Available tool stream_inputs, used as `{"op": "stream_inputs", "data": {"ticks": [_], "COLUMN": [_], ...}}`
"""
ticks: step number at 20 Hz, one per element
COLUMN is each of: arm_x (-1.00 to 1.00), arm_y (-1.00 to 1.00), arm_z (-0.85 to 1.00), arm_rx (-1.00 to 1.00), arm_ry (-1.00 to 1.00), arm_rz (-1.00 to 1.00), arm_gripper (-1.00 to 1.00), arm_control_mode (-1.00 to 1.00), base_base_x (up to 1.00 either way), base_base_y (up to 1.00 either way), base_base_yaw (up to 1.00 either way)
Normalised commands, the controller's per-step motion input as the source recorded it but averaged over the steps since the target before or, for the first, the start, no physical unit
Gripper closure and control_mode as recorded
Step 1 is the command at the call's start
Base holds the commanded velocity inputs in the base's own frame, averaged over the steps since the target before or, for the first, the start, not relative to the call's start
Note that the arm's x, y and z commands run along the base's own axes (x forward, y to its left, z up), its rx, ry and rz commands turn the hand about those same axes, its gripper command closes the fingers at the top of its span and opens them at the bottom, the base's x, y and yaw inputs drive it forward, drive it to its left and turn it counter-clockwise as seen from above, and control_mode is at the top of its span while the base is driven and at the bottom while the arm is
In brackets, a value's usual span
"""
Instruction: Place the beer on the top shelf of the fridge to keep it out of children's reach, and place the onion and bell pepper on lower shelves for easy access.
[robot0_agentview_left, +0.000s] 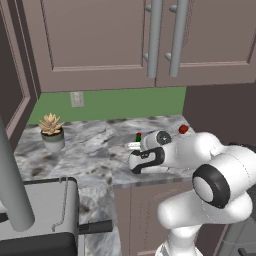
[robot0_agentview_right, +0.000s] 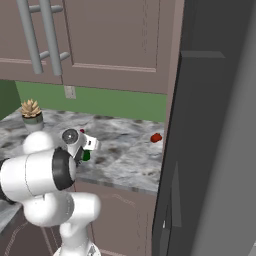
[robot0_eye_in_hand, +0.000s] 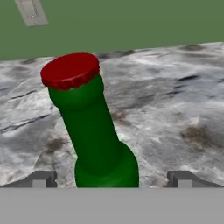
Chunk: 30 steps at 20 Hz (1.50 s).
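The beer (robot0_eye_in_hand: 94, 131) is a slim dark green glass bottle with a long neck and a crimped red cap, standing on the marbled grey counter (robot0_agentview_left: 95, 150). In the hand view it fills the middle, neck leaning toward the upper left, its shoulder rising between the two dark fingertips (robot0_eye_in_hand: 41, 179). From the left base view only the red cap and a bit of green show just past the gripper (robot0_agentview_left: 134, 156); from the right base view a patch of green peeks out beside the hand.

One bottle, and one bell pepper (robot0_agentview_left: 183, 129) — small, glossy and red — lying on the counter well apart from the bottle, toward the fridge (robot0_agentview_right: 215, 150), whose dark grey door stands tall at the right of the right base view. One potted succulent (robot0_agentview_left: 51, 131) sits at the far left of the counter, one outlet plate (robot0_agentview_left: 77, 99) is on the green wall, and two long grey handles (robot0_agentview_left: 164, 37) hang on the brown upper cupboards (robot0_agentview_left: 95, 40).

The jaws stand wide apart, one tip on each side of the bottle's base with clear gaps — they are not touching it, and nothing is held
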Motion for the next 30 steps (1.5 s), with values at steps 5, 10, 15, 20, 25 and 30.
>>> {"op": "stream_inputs", "data": {"ticks": [5, 10, 15, 20, 25, 30], "arm_x": [0.21, 0.20, 0.11, 0.06, -0.25, -0.52], "arm_y": [0.00, 0.01, 0.03, 0.00, 0.00, 0.00], "arm_z": [-0.15, -0.12, -0.04, 0.00, 0.67, 1.00], "arm_rx": [0.00, 0.00, 0.00, 0.00, -0.01, -0.06], "arm_ry": [0.00, 0.00, -0.02, 0.01, 0.00, 0.02], "arm_rz": [0.00, 0.00, 0.00, 0.00, 0.00, 0.00], "arm_gripper": [-1.00, -1.00, 1.00, 1.00, 1.00, 1.00], "arm_control_mode": [-1.00, -1.00, -1.00, -1.00, -1.00, -1.00], "base_base_x": [0.00, 0.00, 0.00, 0.00, 0.00, 0.00], "base_base_y": [0.00, 0.00, 0.00, 0.00, 0.00, 0.00], "base_base_yaw": [0.00, 0.00, 0.00, 0.00, 0.00, 0.00]}}
